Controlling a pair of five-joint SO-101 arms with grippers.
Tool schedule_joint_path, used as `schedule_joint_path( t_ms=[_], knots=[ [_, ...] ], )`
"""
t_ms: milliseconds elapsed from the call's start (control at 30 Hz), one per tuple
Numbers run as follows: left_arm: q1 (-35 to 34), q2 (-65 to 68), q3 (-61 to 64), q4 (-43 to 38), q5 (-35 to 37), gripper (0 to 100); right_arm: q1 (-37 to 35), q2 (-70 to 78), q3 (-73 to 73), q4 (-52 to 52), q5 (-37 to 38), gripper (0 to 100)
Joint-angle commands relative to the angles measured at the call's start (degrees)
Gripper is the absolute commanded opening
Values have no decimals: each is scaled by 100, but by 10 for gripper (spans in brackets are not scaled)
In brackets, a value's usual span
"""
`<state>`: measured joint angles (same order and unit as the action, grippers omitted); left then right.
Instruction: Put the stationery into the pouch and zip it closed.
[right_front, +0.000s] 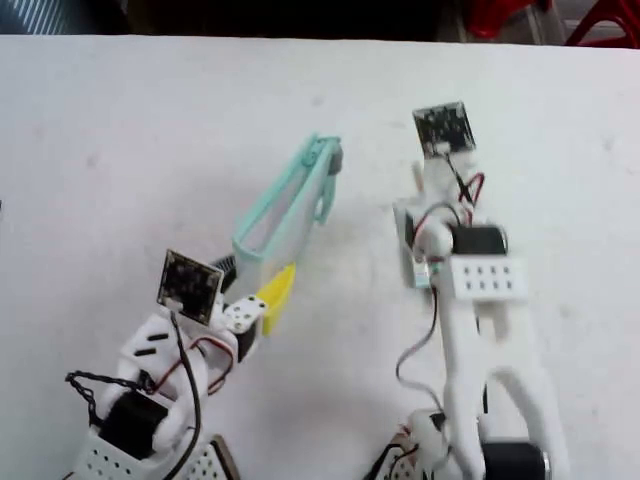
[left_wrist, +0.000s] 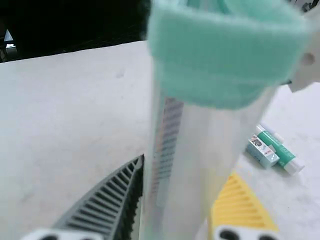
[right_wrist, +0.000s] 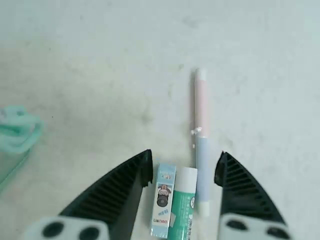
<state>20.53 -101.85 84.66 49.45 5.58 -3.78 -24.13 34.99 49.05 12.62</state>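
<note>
Left gripper clenched on soft pouch; right gripper released over light, rigid pen, glue stick and eraser lying between its jaws, judged slippery, best taken mid-body

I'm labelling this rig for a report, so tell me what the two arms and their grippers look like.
Left arm and right arm are white plastic with black motors, red and black cables and a square circuit board at each wrist. The left gripper has one dark grey ribbed finger and one yellow finger; the right gripper has two black ribbed fingers.
</note>
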Motion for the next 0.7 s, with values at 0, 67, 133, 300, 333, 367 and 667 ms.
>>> schedule_joint_path(
  t_ms=[0,67,133,300,333,367,667],
  knots=[
    [84,40,26,185,-949,192,4,1569,-1538,286,-53,197],
    [92,40,237,316,-1363,175,4,2070,-1837,391,-53,197],
    [40,31,431,360,-1415,164,4,2440,-1978,409,-35,197],
    [-382,31,369,369,-1415,133,57,2659,-2092,382,-9,197],
    [-391,31,334,369,-1415,127,101,2659,-2119,382,-44,197],
    [-400,31,325,369,-1415,124,145,2659,-2127,382,-53,197],
    [-409,31,290,360,-1415,124,409,2791,-2312,-136,-53,197]
  ],
)
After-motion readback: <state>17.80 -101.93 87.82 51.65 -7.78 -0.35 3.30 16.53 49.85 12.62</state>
